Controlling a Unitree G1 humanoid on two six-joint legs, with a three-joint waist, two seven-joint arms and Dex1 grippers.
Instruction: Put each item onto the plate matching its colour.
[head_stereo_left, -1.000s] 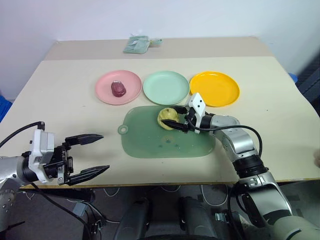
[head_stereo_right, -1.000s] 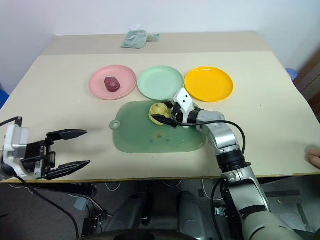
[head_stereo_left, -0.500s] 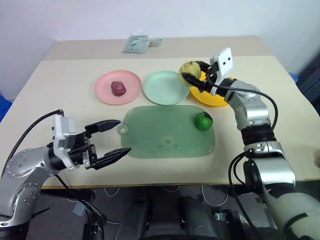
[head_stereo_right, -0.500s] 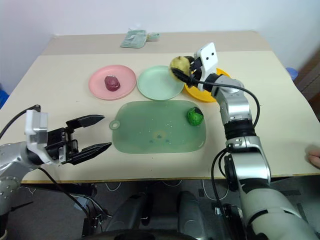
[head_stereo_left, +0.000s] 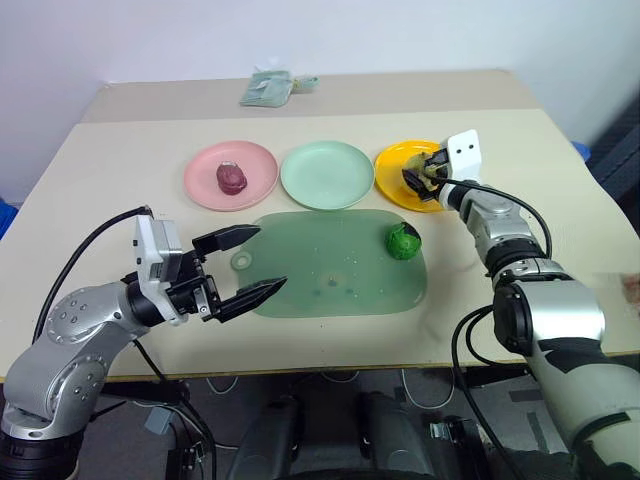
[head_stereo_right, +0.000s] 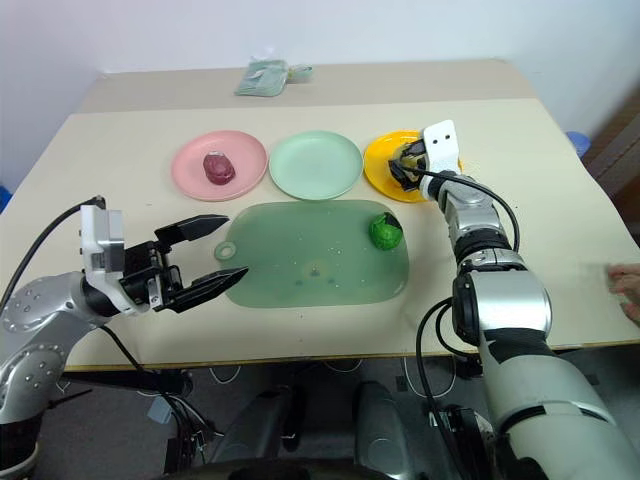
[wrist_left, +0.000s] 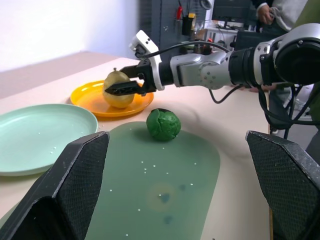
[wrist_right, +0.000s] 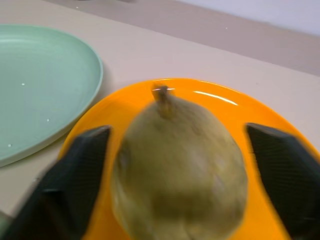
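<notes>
Right tool (wrist_right: 175, 200) spreads around yellow ball (wrist_right: 177, 170) to leave it on orange-yellow plate (wrist_right: 260, 120); left tool (head_stereo_left: 248, 265) gapes near green mat (head_stereo_left: 330, 270).

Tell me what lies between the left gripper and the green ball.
Only bare green mat: in the left eye view nothing stands between the open left gripper and the green ball, which sits near the mat's far right corner.

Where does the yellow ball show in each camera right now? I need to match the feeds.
Left eye view: yellow ball on the orange-yellow plate, between the right gripper's fingers.
Right eye view: same spot, upper right of the table.
Left wrist view: ball on that plate, beyond the green ball.
Right wrist view: close up, stem upward.
Shared landmark: the mint green plate beside it.
</notes>
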